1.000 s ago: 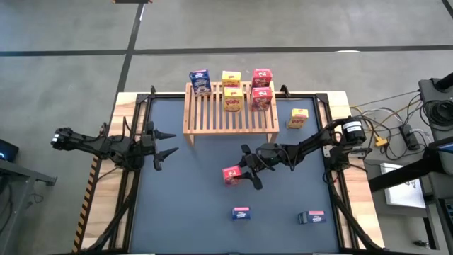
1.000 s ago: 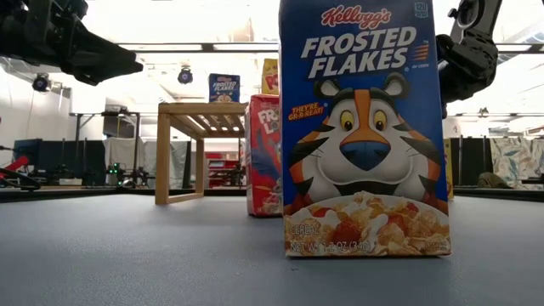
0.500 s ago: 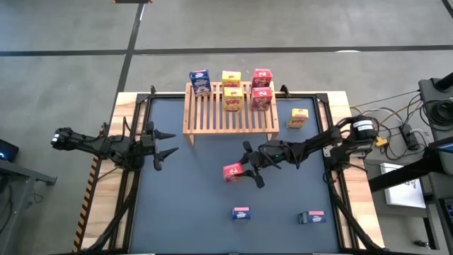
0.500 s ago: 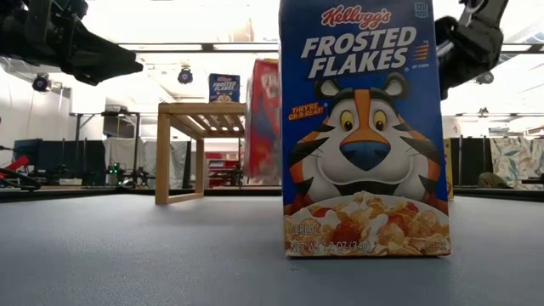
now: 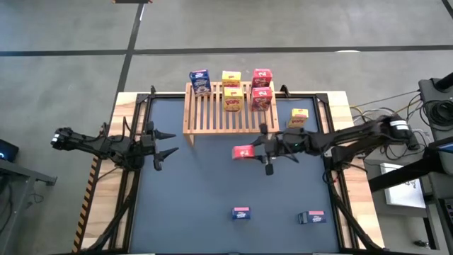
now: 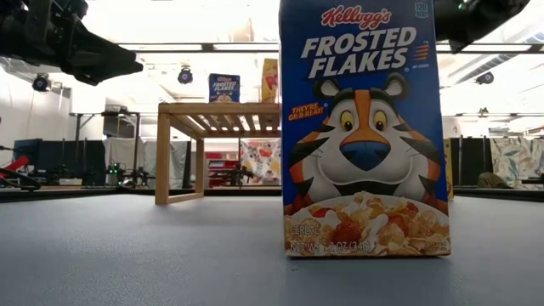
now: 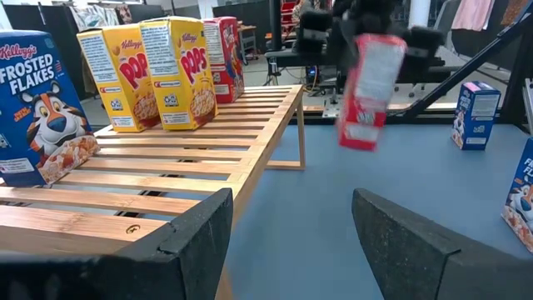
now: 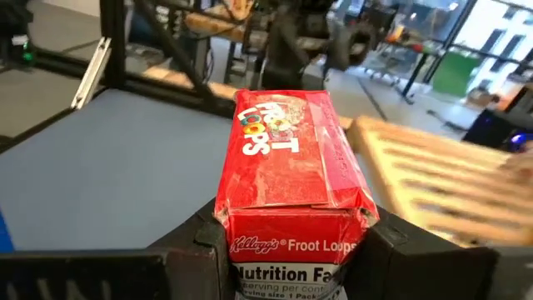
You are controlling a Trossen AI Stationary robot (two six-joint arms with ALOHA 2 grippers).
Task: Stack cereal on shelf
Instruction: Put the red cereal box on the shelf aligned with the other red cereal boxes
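**Right gripper carries Froot Loops box in front of the rack**

The right gripper [image 5: 260,151], at centre of the overhead frame, is clamped on a red Froot Loops box [image 5: 243,151], held clear of the dark worktop [image 5: 184,205] just below the front edge of the wooden shelf [image 5: 212,117]. The right wrist camera shows the box [image 8: 287,167] pinched between the two dark fingers [image 8: 187,250], its top flap facing the lens. From the left wrist camera the same box [image 7: 371,92] hangs in mid-air, upper centre, beside the rack's front corner.

On the slatted shelf stand a blue Frosted Flakes box [image 5: 199,81] at the upper left of the rack, two yellow Pops boxes [image 5: 231,91] in the middle, one behind the other, and two red boxes [image 5: 261,89] to their right, likewise one behind the other. A third yellow box [image 5: 299,117] sits on the worktop just right of the rack. A blue box [image 5: 241,212] and another blue box [image 5: 311,217] rest well apart near the lower edge of the worktop; one of them fills the table-level frame [image 6: 365,127].

The left gripper [image 5: 170,142] hovers at the left of the worktop, its fingers [image 7: 200,229] spread apart and empty.
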